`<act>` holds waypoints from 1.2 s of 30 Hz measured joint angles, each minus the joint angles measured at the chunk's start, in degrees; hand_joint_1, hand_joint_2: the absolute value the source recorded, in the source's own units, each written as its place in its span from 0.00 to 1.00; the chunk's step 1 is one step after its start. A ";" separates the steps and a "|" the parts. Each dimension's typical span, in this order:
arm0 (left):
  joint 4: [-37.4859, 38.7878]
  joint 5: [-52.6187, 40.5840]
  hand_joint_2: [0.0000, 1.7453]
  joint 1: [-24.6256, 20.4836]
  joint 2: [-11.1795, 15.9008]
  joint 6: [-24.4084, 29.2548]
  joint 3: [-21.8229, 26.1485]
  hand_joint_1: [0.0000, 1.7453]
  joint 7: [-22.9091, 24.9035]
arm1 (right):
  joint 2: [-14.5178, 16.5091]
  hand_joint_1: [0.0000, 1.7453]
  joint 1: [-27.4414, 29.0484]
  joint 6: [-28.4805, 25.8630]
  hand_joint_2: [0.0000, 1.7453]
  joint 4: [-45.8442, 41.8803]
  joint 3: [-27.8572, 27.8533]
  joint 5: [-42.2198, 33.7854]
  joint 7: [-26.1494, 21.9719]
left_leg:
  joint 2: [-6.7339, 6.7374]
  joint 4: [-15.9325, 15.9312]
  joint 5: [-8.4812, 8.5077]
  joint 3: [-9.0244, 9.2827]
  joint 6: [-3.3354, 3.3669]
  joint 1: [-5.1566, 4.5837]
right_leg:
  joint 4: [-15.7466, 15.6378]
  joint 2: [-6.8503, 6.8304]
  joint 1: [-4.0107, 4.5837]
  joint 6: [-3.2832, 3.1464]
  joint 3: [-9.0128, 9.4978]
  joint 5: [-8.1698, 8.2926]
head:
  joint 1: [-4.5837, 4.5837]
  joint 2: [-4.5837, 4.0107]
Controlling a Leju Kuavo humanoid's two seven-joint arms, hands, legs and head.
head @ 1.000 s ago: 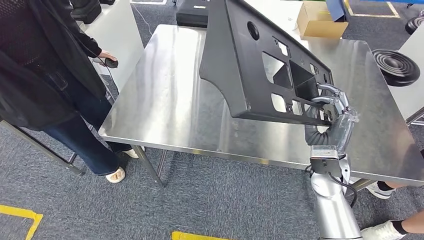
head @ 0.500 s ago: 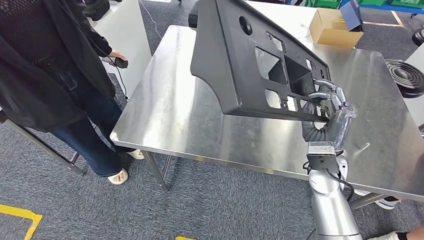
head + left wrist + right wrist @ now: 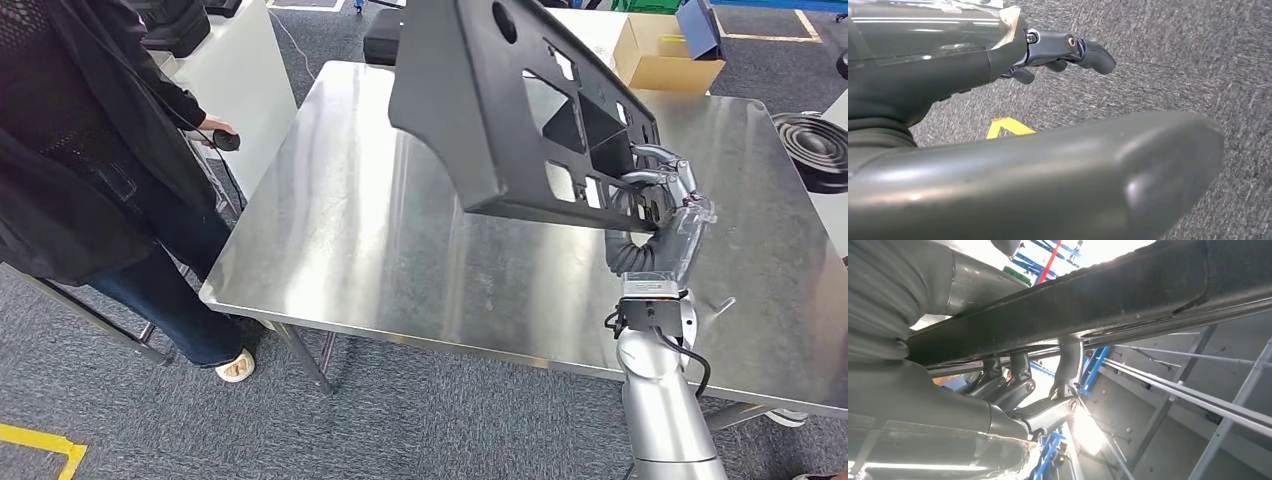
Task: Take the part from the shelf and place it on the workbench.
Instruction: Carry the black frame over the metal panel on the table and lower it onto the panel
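In the head view, the right robot hand (image 3: pixel 668 200) is grasping the large black part (image 3: pixel 520 110) by its lower edge, holding it tilted and raised over the steel bench (image 3: pixel 350 230), not yet touching the surface. Compared with half a second ago, the whole scene is sitting slightly differently in the picture, which indicates camera movement; the grasp itself is unchanged. The part is therefore still awaiting lowering. A person (image 3: pixel 90 150) is standing beside the bench. In the left wrist view, the left robot hand (image 3: pixel 1058 55) is hanging above carpeted floor, released, fingers apart, holding nothing. In the right wrist view, the fingers (image 3: pixel 1068 365) are hooking around the part's dark edge (image 3: pixel 1088 300).
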 joint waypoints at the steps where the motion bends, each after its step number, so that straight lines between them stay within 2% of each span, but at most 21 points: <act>1: 0.00 0.00 0.00 0.00 0.03 -0.05 0.00 0.00 0.01 | 0.07 1.00 -0.03 0.07 1.00 0.00 0.07 0.08 0.13 | 0.07 -4.19 2.76 1.56 0.12 0.07 | 0.00 0.06 -0.03 0.21 0.39 -0.30 | -0.01 0.00; 2: 0.00 -0.01 0.00 -0.02 0.06 -0.10 -0.01 0.00 0.02 | 0.13 1.00 -0.11 0.11 1.00 0.00 0.12 0.13 0.22 | 0.11 -8.01 4.55 3.27 0.27 0.03 | 0.03 0.10 0.07 0.47 0.68 -0.56 | 0.02 0.00; 3: 0.00 -0.01 0.00 -0.04 0.07 -0.15 -0.01 0.00 0.03 | 0.18 1.00 -0.27 0.15 1.00 0.00 0.16 0.17 0.28 | 0.12 -10.78 5.57 4.62 0.47 -0.03 | 0.06 0.15 0.23 0.75 0.83 -0.79 | 0.04 0.00; 5: 0.00 -0.02 0.00 -0.08 0.01 -0.20 -0.01 0.00 0.05 | 0.22 1.00 -0.78 0.21 1.00 0.00 0.20 0.22 0.50 | 0.04 -12.33 5.64 5.43 0.66 -0.22 | 0.20 0.19 0.72 1.06 0.74 -1.07 | 0.11 0.00; 9: 0.00 -0.01 0.00 -0.07 -0.02 -0.26 0.01 0.00 0.07 | 0.32 1.00 -1.73 0.39 1.00 0.00 0.40 0.28 0.87 | -0.23 -12.48 5.70 5.44 0.94 -0.73 | -0.10 -0.01 0.73 1.15 0.84 -1.15 | 0.14 0.00; 15: 0.00 -0.01 0.00 -0.08 -0.02 -0.29 0.01 0.00 0.07 | 0.51 1.00 -2.59 0.39 1.00 0.00 0.50 0.20 0.95 | -0.26 -12.44 5.49 5.45 1.47 -0.88 | -0.55 -0.07 0.67 1.31 1.08 -1.09 | 0.14 0.00; 29: 0.00 0.10 0.00 -0.08 0.03 -0.78 0.01 0.00 -0.01 | 0.83 1.00 -2.98 0.78 1.00 0.08 0.80 0.27 1.21 | -0.20 -12.45 5.44 5.51 1.54 -0.65 | -0.55 -0.06 0.85 1.38 1.09 -1.06 | 0.11 0.00; 36: 0.00 0.29 0.00 -0.10 -0.07 -0.96 0.00 0.00 -0.05 | 1.96 1.00 -7.98 3.51 1.00 2.38 3.38 0.51 2.04 | -0.12 -12.47 5.45 5.51 1.53 -0.62 | -0.51 -0.03 0.95 1.38 1.09 -1.06 | 0.12 0.00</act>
